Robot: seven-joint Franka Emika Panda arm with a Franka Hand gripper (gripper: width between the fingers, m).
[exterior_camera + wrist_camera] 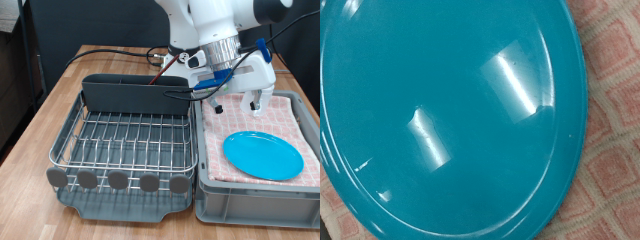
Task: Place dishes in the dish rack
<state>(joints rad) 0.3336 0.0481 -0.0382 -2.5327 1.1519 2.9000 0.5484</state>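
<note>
The oval light-blue plate (263, 155) lies flat on the pink checked cloth in the grey bin (255, 200) at the exterior view's right. It fills the wrist view (450, 120), where no fingers show. My gripper (240, 102) hangs above the far end of the bin, just behind the plate, with its fingers apart and nothing between them. The dish rack (125, 135) stands at the exterior view's left with nothing on its wire grid. Its tall grey cutlery box (135, 95) is at the back and its row of round tabs (120, 181) at the front. The mug and the spoon are out of view.
Rack and bin stand side by side on a wooden table (60, 95). Black cables (150, 58) lie on the table behind the rack, near the robot's base.
</note>
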